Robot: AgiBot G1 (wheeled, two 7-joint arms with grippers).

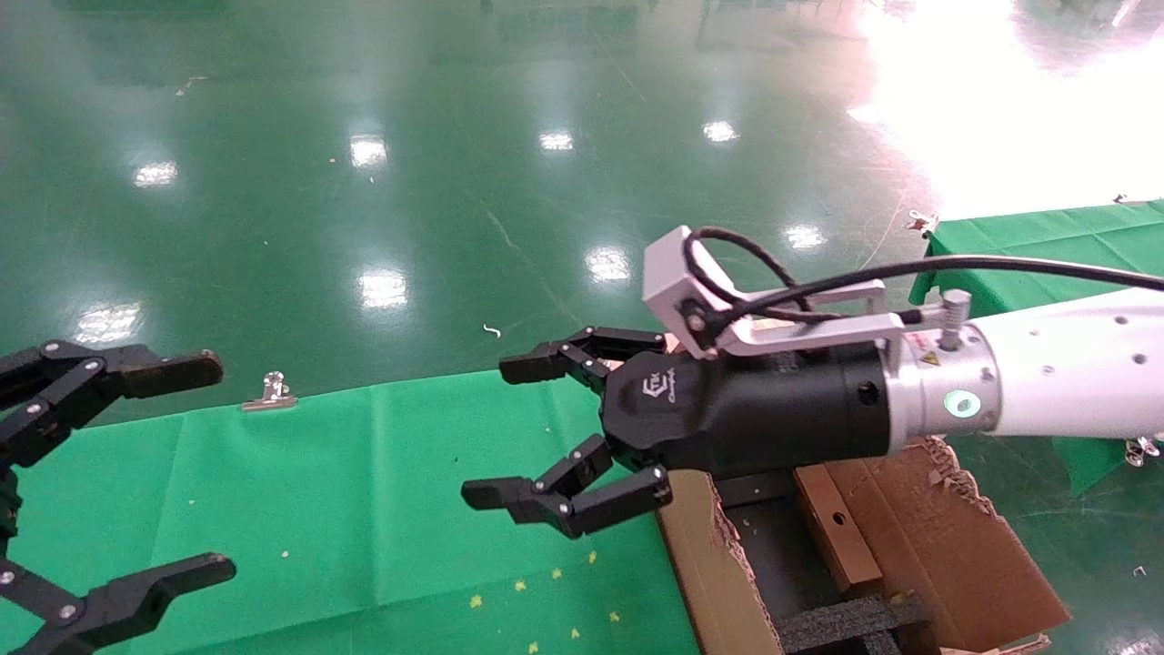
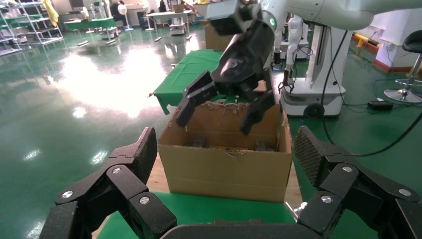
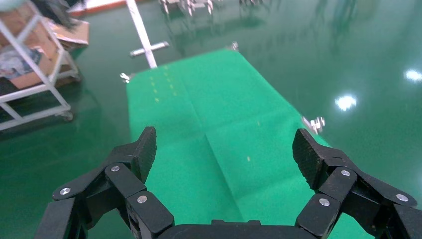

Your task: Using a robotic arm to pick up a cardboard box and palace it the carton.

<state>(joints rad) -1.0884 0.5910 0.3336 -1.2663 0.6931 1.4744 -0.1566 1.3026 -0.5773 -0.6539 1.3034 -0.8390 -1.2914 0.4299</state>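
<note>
A: Pose?
B: My right gripper [image 1: 536, 432] reaches past the carton over the green cloth, fingers spread, holding nothing. Left gripper [image 1: 136, 473] hangs splayed at the green tabletop [image 1: 346, 509] edge, also released.
A: Box?
B: Cardboard box [image 1: 837, 528] lies inside the carton.
A: Writing?
B: White logo on my wrist housing, unreadable.

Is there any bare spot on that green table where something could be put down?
The green cloth lies bare between the open left gripper and the open right gripper. It is crowded at the carton, where foam blocks and a small cardboard box fill the inside.
</note>
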